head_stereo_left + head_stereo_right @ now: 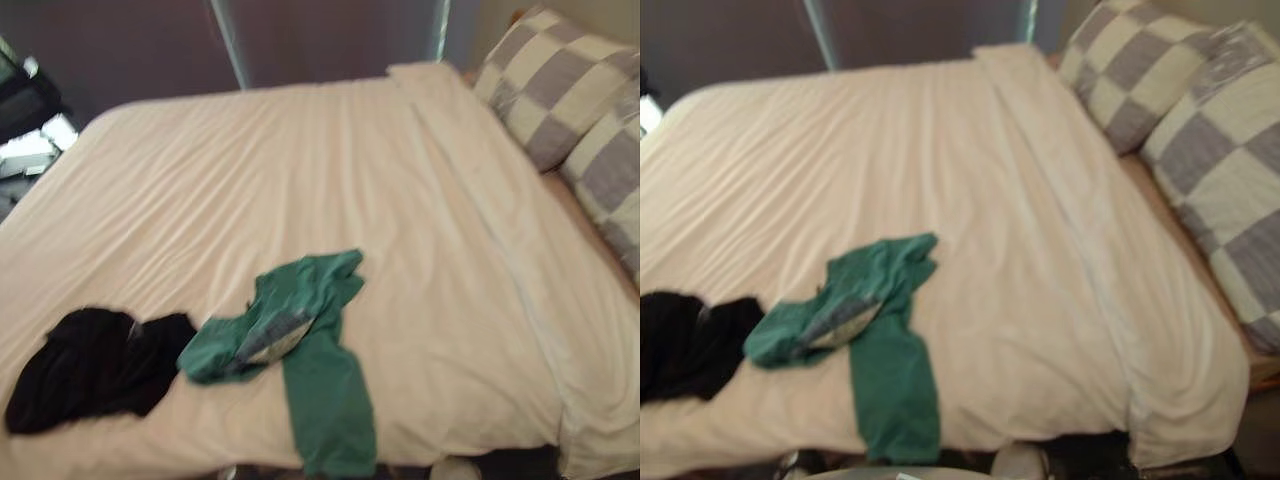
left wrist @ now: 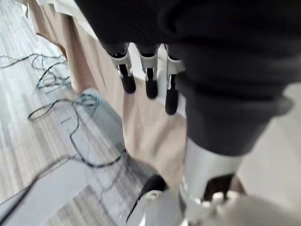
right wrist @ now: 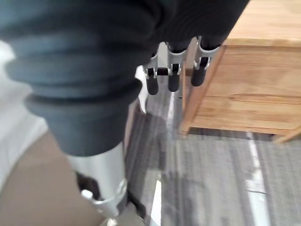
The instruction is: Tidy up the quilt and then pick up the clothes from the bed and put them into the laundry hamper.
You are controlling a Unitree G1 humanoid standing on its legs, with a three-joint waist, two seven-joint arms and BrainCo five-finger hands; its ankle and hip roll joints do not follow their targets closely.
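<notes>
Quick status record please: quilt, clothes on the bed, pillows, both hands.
quilt: cream quilt spread flat over the bed, lightly creased
clothes: green garment near the front side edge, one end hanging over it; black garment bunched to its left, touching it
pillows: two grey-and-cream checked pillows at the head end
left hand: fingers straight, holding nothing, beside the bed
right hand: fingers straight, holding nothing, above the floor near a wooden cabinet
</notes>
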